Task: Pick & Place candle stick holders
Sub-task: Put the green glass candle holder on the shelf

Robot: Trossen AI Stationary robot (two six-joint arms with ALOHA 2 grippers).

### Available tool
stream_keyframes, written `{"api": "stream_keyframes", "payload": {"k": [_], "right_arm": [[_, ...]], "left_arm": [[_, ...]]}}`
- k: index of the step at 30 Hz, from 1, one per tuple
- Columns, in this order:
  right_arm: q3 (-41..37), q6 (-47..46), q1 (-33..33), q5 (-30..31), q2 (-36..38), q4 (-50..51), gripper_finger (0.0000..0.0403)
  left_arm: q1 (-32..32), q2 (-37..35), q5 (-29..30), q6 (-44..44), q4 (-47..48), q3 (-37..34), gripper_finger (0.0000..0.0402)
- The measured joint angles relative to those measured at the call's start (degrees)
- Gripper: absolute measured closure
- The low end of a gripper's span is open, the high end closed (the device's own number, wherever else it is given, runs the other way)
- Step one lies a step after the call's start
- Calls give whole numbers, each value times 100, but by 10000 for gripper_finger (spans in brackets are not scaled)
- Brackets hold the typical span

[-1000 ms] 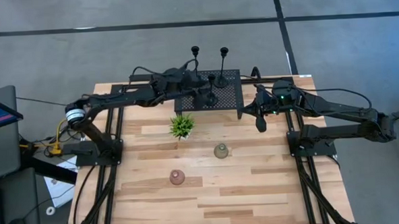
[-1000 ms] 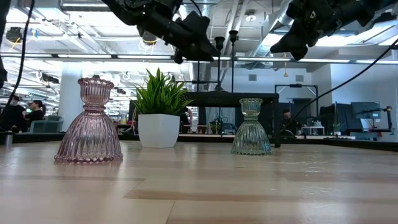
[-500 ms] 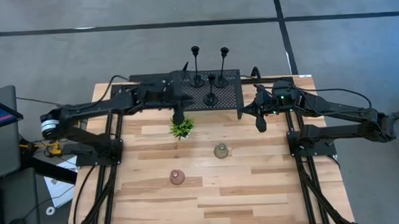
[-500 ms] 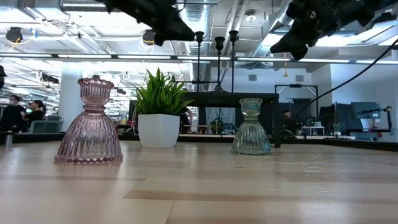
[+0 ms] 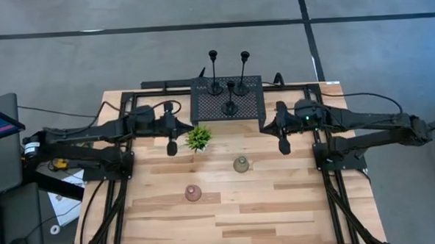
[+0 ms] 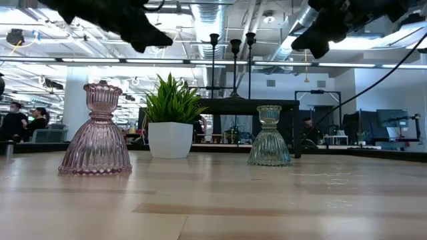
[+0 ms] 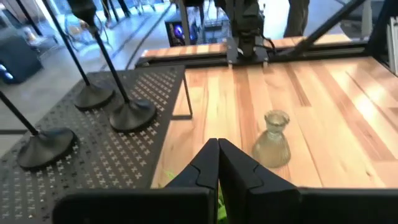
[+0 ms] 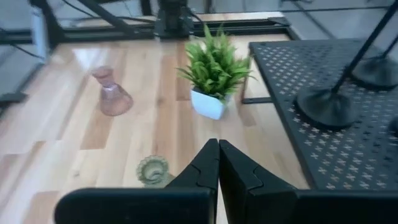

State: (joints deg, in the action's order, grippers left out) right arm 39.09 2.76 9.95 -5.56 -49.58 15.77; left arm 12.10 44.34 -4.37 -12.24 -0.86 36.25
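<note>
Three slim black holders (image 5: 230, 99) stand by their round bases on the black mesh rack (image 5: 206, 108) at the table's far edge; their bases also show in the left wrist view (image 7: 132, 114). The greenish glass cup (image 5: 241, 164) and the pinkish glass cup (image 5: 193, 193) stand upright on the wood nearer the front. My left gripper (image 5: 172, 147) is shut and empty, in the air just left of the potted plant (image 5: 198, 137). My right gripper (image 5: 283, 147) is shut and empty, in the air right of the rack.
The small potted plant (image 6: 171, 120) stands between the rack and the glass cups. The rack (image 6: 257, 103) is raised on legs above the table. Bare wood lies toward the near edge (image 5: 281, 222). People show in the room behind, at the left (image 6: 20, 120).
My left gripper has drawn back from over the rack beside the holders, going toward the table's left and near edges, past the plant to its left side. The three holders stay standing on the rack.
</note>
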Motion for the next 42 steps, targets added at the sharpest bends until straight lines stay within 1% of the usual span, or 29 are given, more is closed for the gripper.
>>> {"api": "stream_keyframes", "payload": {"k": [2,5,9,12,14,16,19,23,26,27,30,35,42], "right_arm": [[0,-44,-284,490,20,13,403],[-3,5,-633,870,190,42,403],[-4,303,-958,1151,443,32,403],[-4,322,-1065,1185,662,7,403],[-91,326,-1121,1206,804,-188,403],[-406,369,-1157,1207,1013,-524,403],[-1129,317,-1160,1209,1379,-1257,403],[-2098,-8,-1160,1178,1803,-2537,403],[-2632,-303,-1169,1163,1981,-3168,403],[-2753,-402,-1186,1163,2007,-3226,403],[-3026,-645,-1224,1163,1948,-3210,403],[-3171,-1168,-1224,1106,1498,-3119,403],[-3189,-1140,-1219,367,857,-3135,403]], "left_arm": [[4,-142,2,3,-219,-254,396],[1,-283,2,5,-564,-584,398],[0,-347,1,47,-941,-914,395],[-20,-341,3,48,-1093,-1087,396],[-58,-341,2,63,-1175,-1177,397],[-128,-341,3,68,-1315,-1285,397],[-243,-341,-3,66,-1426,-1376,395],[-378,-341,-1,51,-1510,-1384,397],[-431,-374,-3,49,-1548,-1386,397],[-435,-371,-2,48,-1552,-1386,396],[-433,-371,1,47,-1552,-1386,395],[-433,-371,2,47,-1552,-1386,397],[-433,-371,1,47,-1552,-1386,397]]}}
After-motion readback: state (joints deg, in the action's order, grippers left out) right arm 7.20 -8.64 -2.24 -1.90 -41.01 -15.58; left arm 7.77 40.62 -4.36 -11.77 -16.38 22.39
